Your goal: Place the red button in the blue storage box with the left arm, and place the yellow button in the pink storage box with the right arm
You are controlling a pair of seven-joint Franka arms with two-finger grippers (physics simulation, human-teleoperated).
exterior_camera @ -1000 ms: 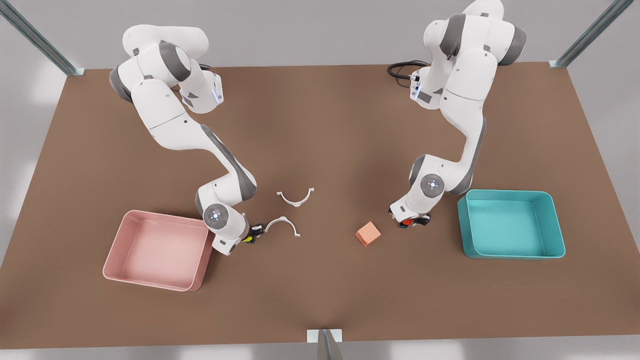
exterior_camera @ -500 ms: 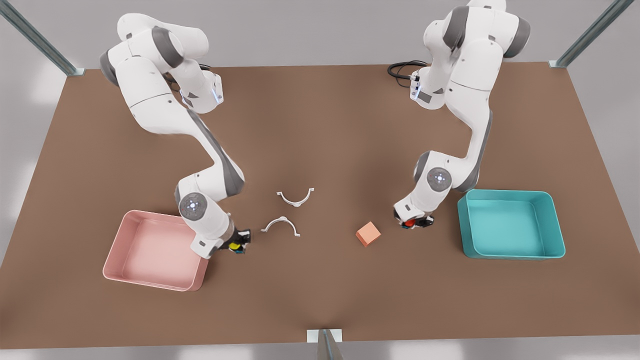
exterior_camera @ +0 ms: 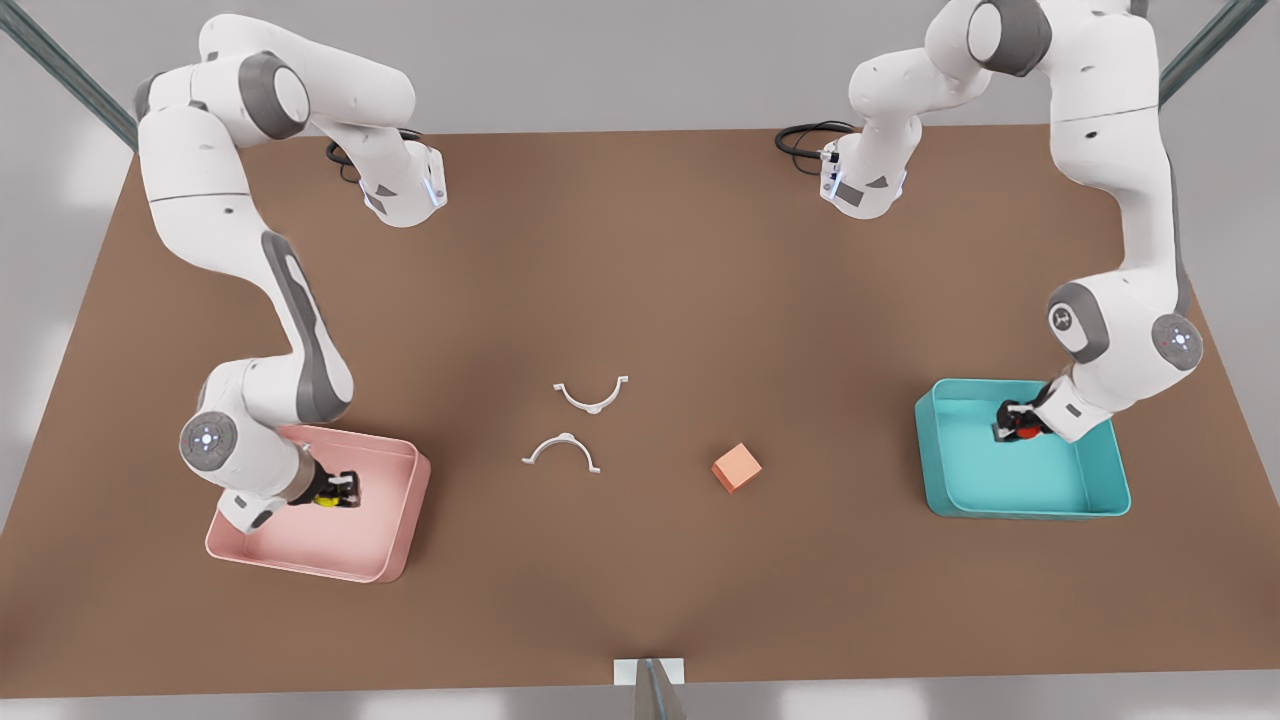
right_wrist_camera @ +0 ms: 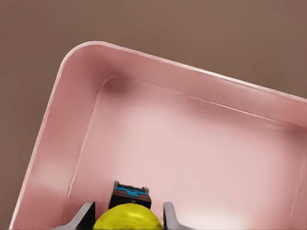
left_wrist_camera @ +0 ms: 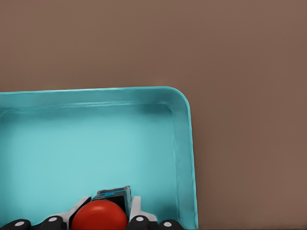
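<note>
Left arm rising tall from its base at the desk's (exterior_camera: 640,250) far edge, folding at the elbow beyond the blue storage box (exterior_camera: 1105,480), forearm and wrist angling down over that box's far wall. Left gripper (exterior_camera: 1018,427) hanging inside the box's far half, fingers pinching the red button (exterior_camera: 1025,432) by its dark base; in the left wrist view, the red button (left_wrist_camera: 100,215) sitting clamped between the two fingers (left_wrist_camera: 138,214) of the left gripper (left_wrist_camera: 103,221), above the lighter floor of the blue storage box (left_wrist_camera: 184,143), near one rounded corner. Whether the button is touching the floor: cannot tell.

Right arm arching out from its own base, upper link dropping, elbow bending just beyond the pink storage box (exterior_camera: 400,530), wrist tilting in over that box's far wall. Right gripper (exterior_camera: 335,491) sitting inside the box near its far side, fingers pressing on the yellow button (exterior_camera: 325,497); in the right wrist view, the yellow button (right_wrist_camera: 128,216) gripped between the fingers (right_wrist_camera: 169,214) of the right gripper (right_wrist_camera: 127,221), over the floor of the pink storage box (right_wrist_camera: 62,120).

Lying on the desk between the two boxes, well apart from both grippers: two white curved clips (exterior_camera: 592,396) (exterior_camera: 562,452) nearer the pink storage box, and a salmon-orange cube (exterior_camera: 737,467) nearer the blue storage box.
</note>
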